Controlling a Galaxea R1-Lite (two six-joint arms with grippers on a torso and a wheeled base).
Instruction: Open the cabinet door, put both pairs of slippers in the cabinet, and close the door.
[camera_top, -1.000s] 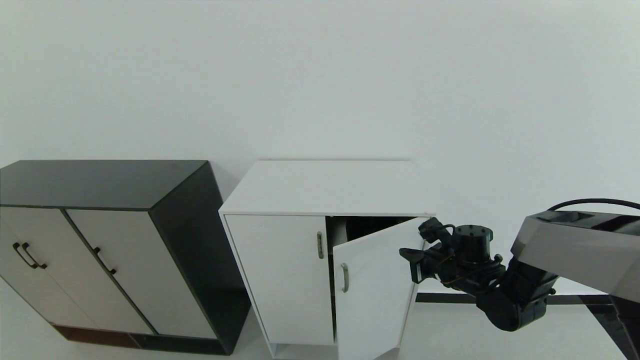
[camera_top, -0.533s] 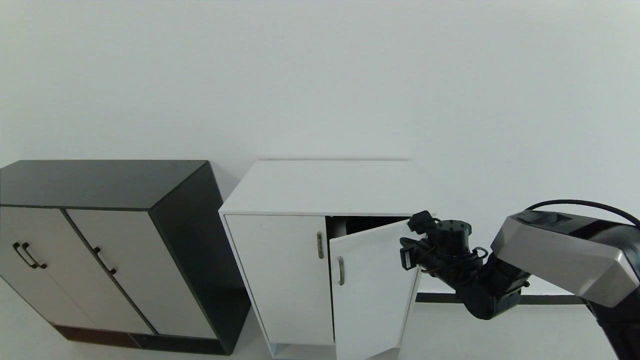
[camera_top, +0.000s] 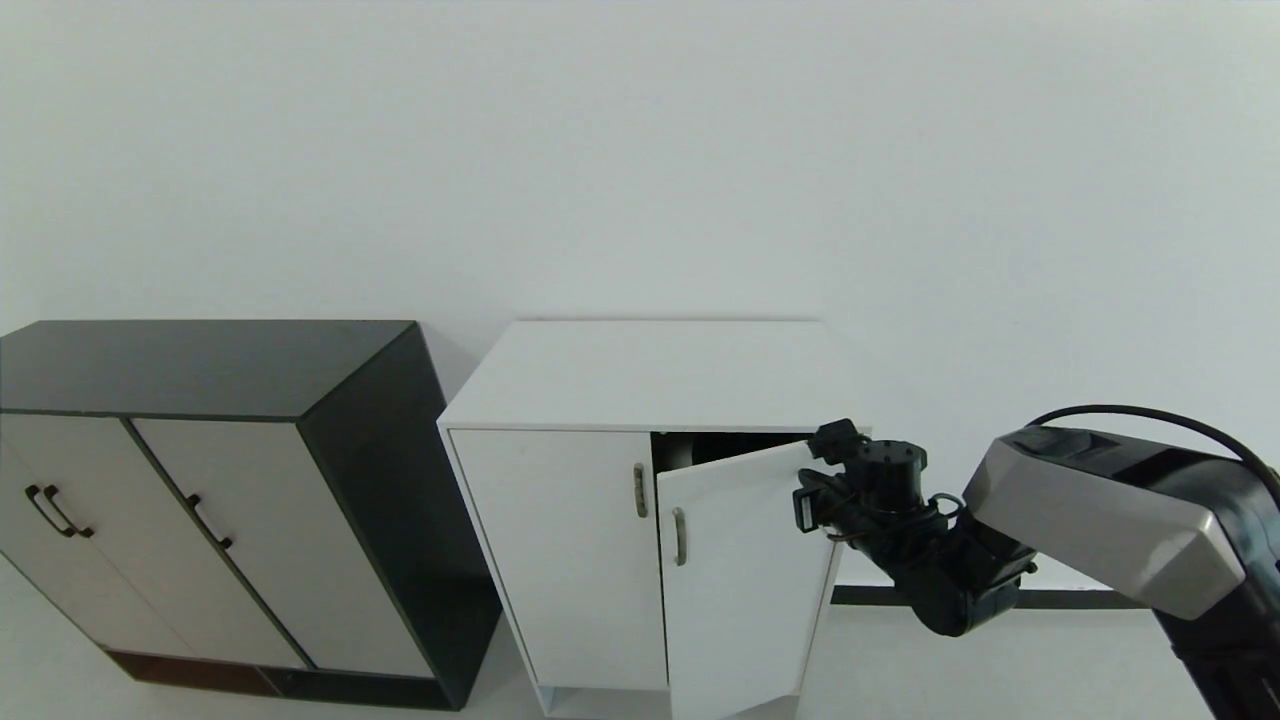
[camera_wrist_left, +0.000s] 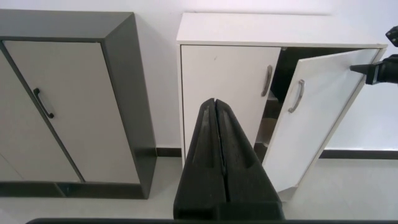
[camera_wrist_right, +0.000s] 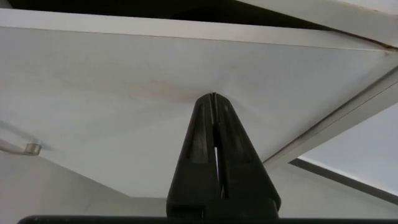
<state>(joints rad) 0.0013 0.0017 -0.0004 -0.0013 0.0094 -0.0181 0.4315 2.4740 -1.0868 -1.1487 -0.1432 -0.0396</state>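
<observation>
Head view: the right door (camera_top: 740, 570) of a white two-door cabinet (camera_top: 650, 375) stands ajar. The right pincer (camera_top: 803, 505), pressed together, rests against the door's upper front near the hinge edge. The left pincer (camera_wrist_left: 215, 101) is also pressed together.

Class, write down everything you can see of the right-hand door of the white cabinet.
The right-hand door is a flat, plain white panel, seemingly painted board, with a small vertical metal handle near its free edge. It stands ajar, swung outward on the white cabinet, leaving a dark gap along its top and beside the shut left door. The right gripper, shut, appears to touch the door's outer face with its tip, high up near the hinge side.
</observation>
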